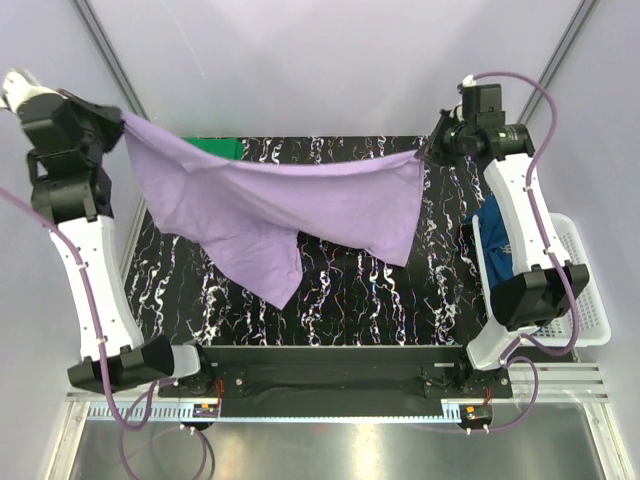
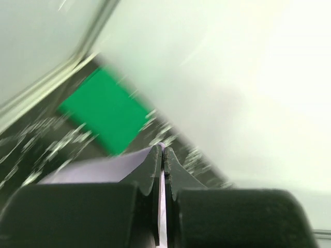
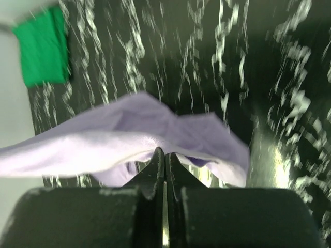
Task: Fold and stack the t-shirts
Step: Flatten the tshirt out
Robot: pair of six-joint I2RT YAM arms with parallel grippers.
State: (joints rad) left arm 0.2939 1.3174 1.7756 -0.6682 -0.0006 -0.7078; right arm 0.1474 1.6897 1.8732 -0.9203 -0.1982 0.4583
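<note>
Across the middle of the overhead view lies a black, white-veined table [image 1: 350, 300].

Lavender shirt [image 1: 300, 205]: held up off the table, stretched between the two grippers along its upper edge, which sags slightly at mid-span. The body hangs below that edge. A long flap droops lowest, left of centre, over the table's middle. Whether the flap touches the surface cannot be determined.

Left arm [image 1: 85, 270]: raised at the left side, wrist beyond the table's far-left corner.

Right arm [image 1: 520, 220]: raised at the right side, wrist above the far-right corner.

Basket [image 1: 585, 290]: white mesh, beside the table's right edge, partly hidden by the right arm.

Blue shirt [image 1: 492, 235]: bunched at the table's right edge and over the basket, largely behind the right arm. At least part of it rests in the basket.

Green shirt [image 1: 215, 148]: folded flat on the far-left part of the table. Overhead it is mostly covered by the lavender shirt hanging in front. Both wrist views show it as a tidy rectangle, though blurred.

Left gripper [image 2: 163, 152]: jaws pressed together, pinching a corner of the lavender shirt. Cloth shows between and beside the fingers.

Right gripper [image 3: 164, 155]: jaws pressed together, pinching the opposite end of the lavender shirt. Fabric bunches just ahead of the tips.
</note>
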